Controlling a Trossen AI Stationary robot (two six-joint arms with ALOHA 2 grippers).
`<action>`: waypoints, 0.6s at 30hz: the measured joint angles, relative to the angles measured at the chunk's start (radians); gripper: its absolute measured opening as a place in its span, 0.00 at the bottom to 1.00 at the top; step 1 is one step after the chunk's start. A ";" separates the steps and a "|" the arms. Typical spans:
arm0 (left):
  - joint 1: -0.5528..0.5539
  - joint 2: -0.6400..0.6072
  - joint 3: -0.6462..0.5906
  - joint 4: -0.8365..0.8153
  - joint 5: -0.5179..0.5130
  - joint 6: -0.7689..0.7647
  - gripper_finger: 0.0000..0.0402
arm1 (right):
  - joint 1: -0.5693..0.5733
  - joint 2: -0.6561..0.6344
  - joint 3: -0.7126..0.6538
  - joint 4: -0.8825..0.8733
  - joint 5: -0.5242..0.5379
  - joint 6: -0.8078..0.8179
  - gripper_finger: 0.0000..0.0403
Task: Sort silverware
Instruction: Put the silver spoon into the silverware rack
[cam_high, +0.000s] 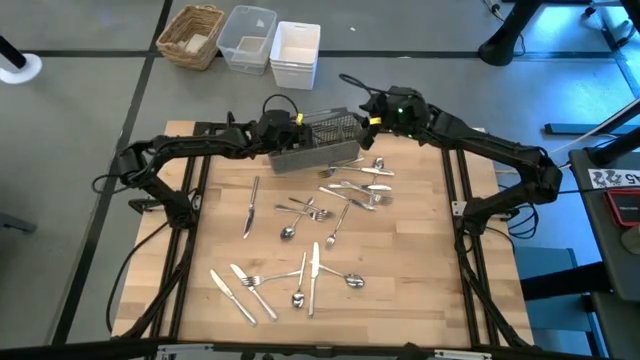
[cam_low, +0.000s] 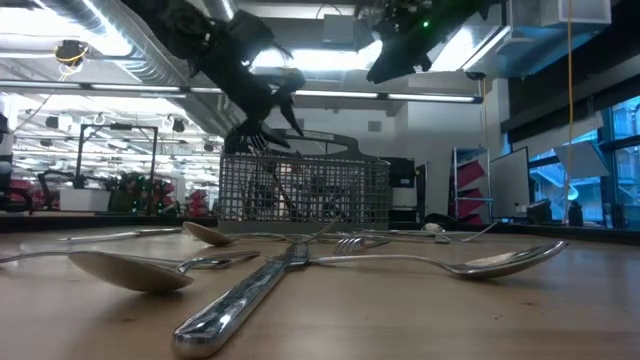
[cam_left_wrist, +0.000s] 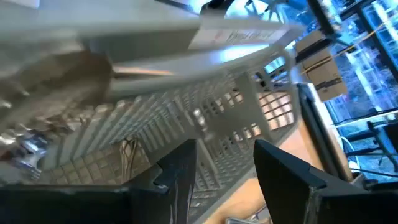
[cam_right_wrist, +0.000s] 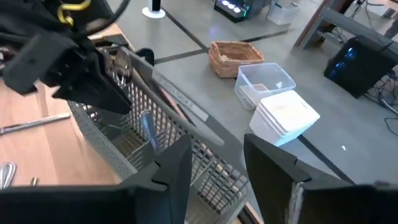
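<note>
The grey mesh caddy (cam_high: 315, 142) stands on the far middle of the wooden table. Silverware lies loose on the wood: a knife (cam_high: 250, 205), spoons and forks (cam_high: 352, 190) right of centre, and a near group (cam_high: 290, 280). In the low view a knife (cam_low: 240, 300) and spoons (cam_low: 130, 270) lie in front of the caddy (cam_low: 300, 190). Some pieces stand inside the caddy, among them a spoon (cam_right_wrist: 146, 127). My left gripper (cam_high: 293, 135) hangs open over the caddy's left part, its fingers tilted down over the mesh (cam_left_wrist: 186, 118). My right gripper (cam_high: 372, 118) is open above the caddy's far right end, with nothing between its fingers (cam_right_wrist: 214, 174).
Beyond the table's far edge, on the floor, stand a wicker basket (cam_high: 192, 35), a clear plastic tub (cam_high: 248, 38) and a white tub (cam_high: 295, 52). Bare wood shows along the table's left side and its near right corner.
</note>
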 joint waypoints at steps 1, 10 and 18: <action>0.000 0.013 0.000 0.005 0.000 -0.011 0.39 | 0.000 0.008 0.000 -0.002 -0.009 0.000 0.37; 0.022 0.079 0.000 0.054 0.000 -0.048 0.39 | 0.000 0.060 0.000 -0.015 -0.031 0.001 0.37; 0.037 0.082 0.000 0.151 -0.001 -0.051 0.39 | 0.000 0.062 0.000 -0.024 -0.031 0.001 0.37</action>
